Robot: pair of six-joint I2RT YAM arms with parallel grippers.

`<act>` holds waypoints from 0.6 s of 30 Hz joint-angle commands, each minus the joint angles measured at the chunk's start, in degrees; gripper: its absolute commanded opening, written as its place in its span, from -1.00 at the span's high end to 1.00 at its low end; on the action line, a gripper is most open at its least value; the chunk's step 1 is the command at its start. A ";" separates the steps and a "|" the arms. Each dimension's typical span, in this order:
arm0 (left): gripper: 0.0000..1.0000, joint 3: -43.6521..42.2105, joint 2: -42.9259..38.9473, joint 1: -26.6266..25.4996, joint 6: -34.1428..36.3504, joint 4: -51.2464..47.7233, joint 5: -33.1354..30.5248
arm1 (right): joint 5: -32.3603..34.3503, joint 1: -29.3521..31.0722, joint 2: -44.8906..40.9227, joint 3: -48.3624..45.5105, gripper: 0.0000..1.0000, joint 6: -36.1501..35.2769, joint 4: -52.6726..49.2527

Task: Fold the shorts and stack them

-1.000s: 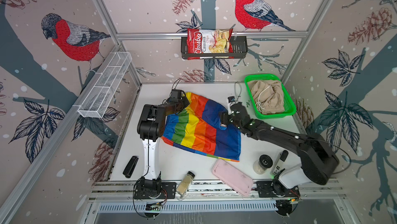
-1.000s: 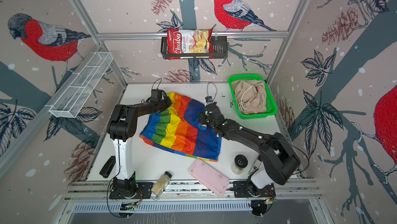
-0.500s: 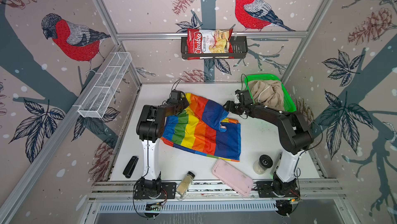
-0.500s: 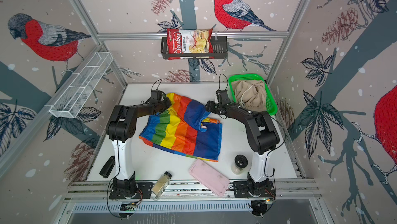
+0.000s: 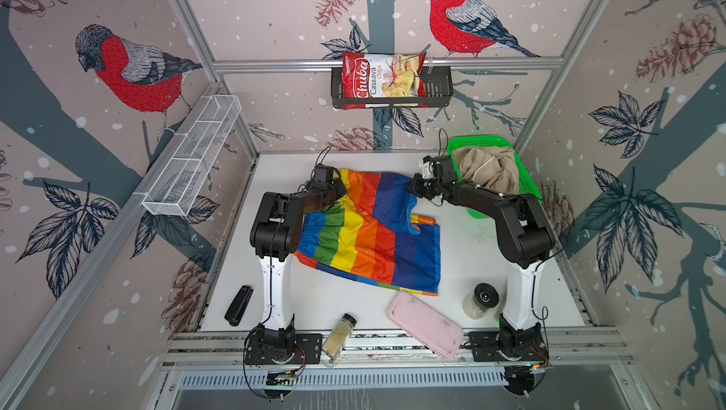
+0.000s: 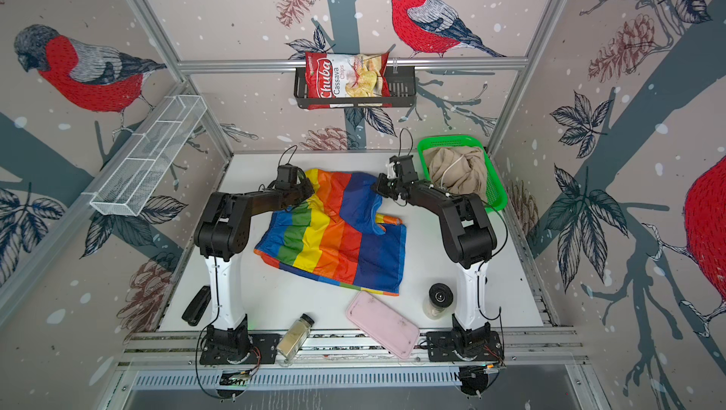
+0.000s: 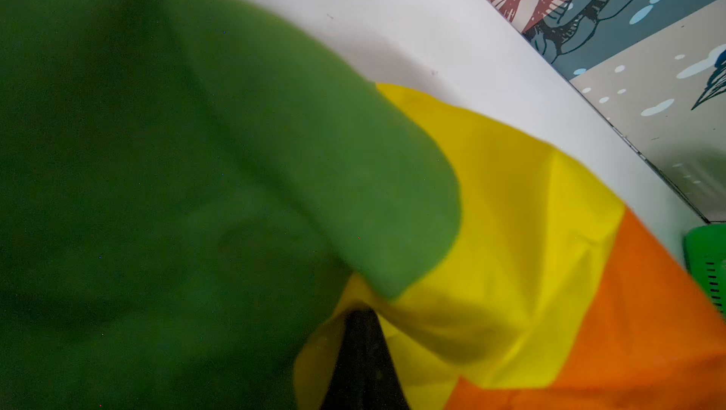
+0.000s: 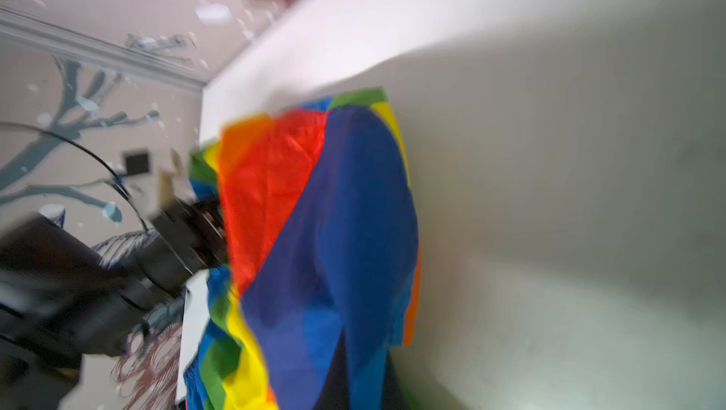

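The white table (image 5: 491,254) fills the floor of the cell. The rainbow shorts (image 5: 369,231) lie spread across its middle in both top views, stripes running blue, green, yellow, orange, red and blue again. Their far edge is lifted off the table at the right corner, and a small orange flap is folded out at the right side.

A white wire shelf (image 5: 192,160) hangs on the left wall. The green basket (image 5: 528,182) sits at the far right corner of the table, and the beige shorts (image 5: 491,168) lie bunched inside it with a white cord across them. A red bag of chips (image 5: 381,80) lies in a black rack on the back wall. A pink tray (image 5: 426,323) lies at the near edge, just beside the hem of the rainbow shorts.

The left gripper (image 5: 340,194) is closed on the far left corner of the rainbow shorts; in the left wrist view green and yellow cloth drapes over its dark fingers (image 7: 363,361). The right gripper (image 5: 412,188) is closed on the blue far right corner, just beside the basket.

A jar with a black lid (image 5: 481,300) stands near the right arm's base, a small bottle (image 5: 340,335) lies on the front rail, and a black stapler (image 5: 238,305) lies at the near left.
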 commanded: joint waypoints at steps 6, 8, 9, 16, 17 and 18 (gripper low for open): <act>0.18 2.40 -0.21 -0.30 0.27 -8.03 3.77 | 34.13 5.77 -3.78 7.67 1.00 -25.33 -3.04; -0.18 3.48 -1.32 -0.33 0.23 -7.66 5.27 | 38.93 6.17 -1.43 7.85 1.00 -29.08 -1.06; -0.24 4.11 -1.82 -0.33 0.23 -7.66 5.85 | 40.09 5.98 -0.18 8.16 1.00 -30.05 -0.16; -0.39 5.91 -6.89 -0.33 -0.12 -7.61 8.83 | 51.12 3.93 13.91 21.04 0.41 -35.18 1.20; -0.42 6.06 -7.61 -0.27 -0.01 -7.70 9.01 | 52.02 3.62 16.09 24.22 0.22 -35.19 -0.34; -0.44 6.18 -8.16 -0.33 0.12 -8.01 8.94 | 52.44 3.29 17.73 26.86 0.12 -35.13 -1.68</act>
